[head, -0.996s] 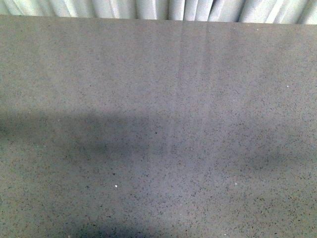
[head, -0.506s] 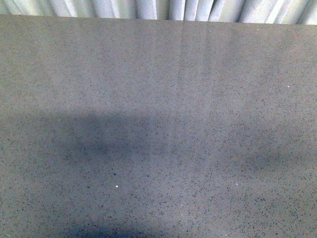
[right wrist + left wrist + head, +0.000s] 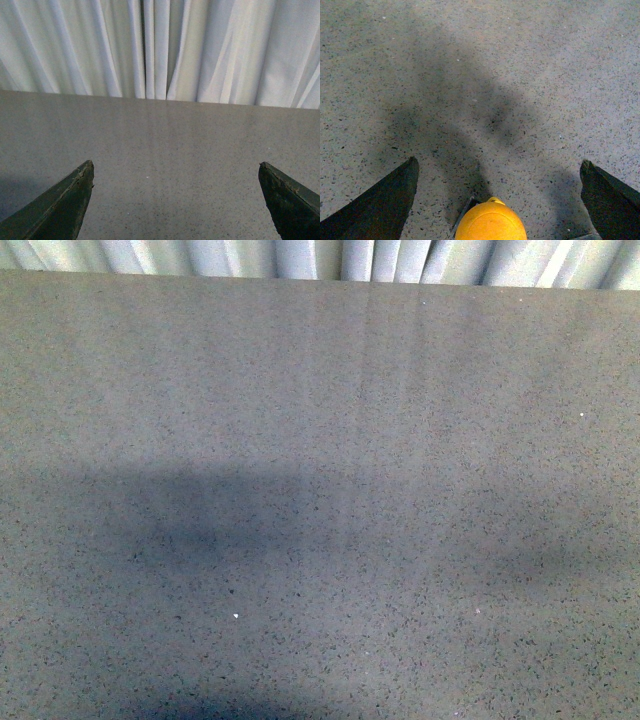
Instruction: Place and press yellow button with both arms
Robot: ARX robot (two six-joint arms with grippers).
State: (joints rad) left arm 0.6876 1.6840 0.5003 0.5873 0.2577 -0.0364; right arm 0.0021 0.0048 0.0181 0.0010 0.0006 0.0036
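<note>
Front view gives only speckled table [image 3: 320, 440] and curtain [image 3: 300, 255], left wrist view alone shows one yellow button [image 3: 490, 224], between wide-spread, untouching left gripper [image 3: 498, 161] fingers, right gripper [image 3: 175, 163] also spread, empty

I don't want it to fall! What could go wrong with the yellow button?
The yellow button lies between the left gripper's wide-open fingers, unclamped, so closing off-centre might knock it aside. The front view does not show the button, so the left gripper might miss it.

yellow button [image 3: 491, 222] between left gripper [image 3: 498, 167] jaws, curtain [image 3: 300, 255] behind table [image 3: 320, 440]
</note>
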